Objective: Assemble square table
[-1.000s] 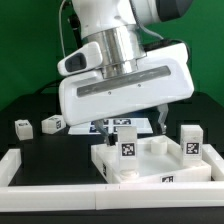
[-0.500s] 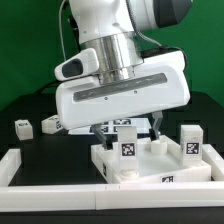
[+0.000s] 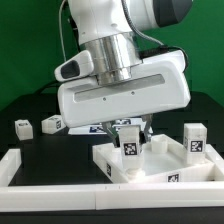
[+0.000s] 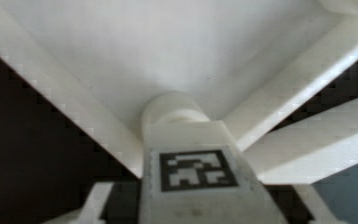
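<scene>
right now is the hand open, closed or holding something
hand: around the upright leg; it is clamped on it, holding it

there was one large white square plastic slab (image 3: 150, 160), four small white tagged plastic legs, two upright on it, the centre leg (image 3: 129, 146) and the corner leg (image 3: 193, 141), and two loose off it, the outer loose leg (image 3: 22, 127) and the inner loose leg (image 3: 52, 123), and one long white border rail (image 3: 50, 168).
</scene>
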You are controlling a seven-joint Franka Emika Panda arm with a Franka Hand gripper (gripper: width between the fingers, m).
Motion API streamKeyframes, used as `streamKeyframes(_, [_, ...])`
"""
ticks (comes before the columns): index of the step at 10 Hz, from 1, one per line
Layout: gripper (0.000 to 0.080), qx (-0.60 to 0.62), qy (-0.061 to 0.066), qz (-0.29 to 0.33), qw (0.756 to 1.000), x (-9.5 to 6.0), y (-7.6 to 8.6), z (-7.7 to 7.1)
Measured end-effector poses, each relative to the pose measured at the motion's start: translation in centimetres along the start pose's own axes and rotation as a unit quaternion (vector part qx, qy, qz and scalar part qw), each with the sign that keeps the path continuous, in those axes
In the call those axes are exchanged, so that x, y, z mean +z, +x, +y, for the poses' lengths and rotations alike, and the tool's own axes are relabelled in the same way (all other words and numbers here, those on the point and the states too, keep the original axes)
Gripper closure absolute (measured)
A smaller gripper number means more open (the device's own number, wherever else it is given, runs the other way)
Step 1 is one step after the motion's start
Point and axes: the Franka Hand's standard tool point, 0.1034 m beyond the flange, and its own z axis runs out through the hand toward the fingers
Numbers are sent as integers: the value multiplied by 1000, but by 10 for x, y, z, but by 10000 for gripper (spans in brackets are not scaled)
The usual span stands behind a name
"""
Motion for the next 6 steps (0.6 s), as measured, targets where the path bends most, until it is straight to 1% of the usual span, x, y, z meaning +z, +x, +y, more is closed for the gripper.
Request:
streamKeyframes(1, [511, 54, 4, 5, 999, 2, 2, 0])
streamKeyframes(2, [511, 104, 4, 5, 995, 2, 2, 0])
streamKeyframes(3, [511, 175, 6, 5, 985, 2, 2, 0])
streamKeyframes(4, [511, 242, 9, 3, 970, 2, 2, 0])
streamKeyframes(5, [511, 294, 7, 3, 956, 3, 2, -2])
streamKeyframes(6, [511, 378, 11, 1, 926, 3, 1, -3])
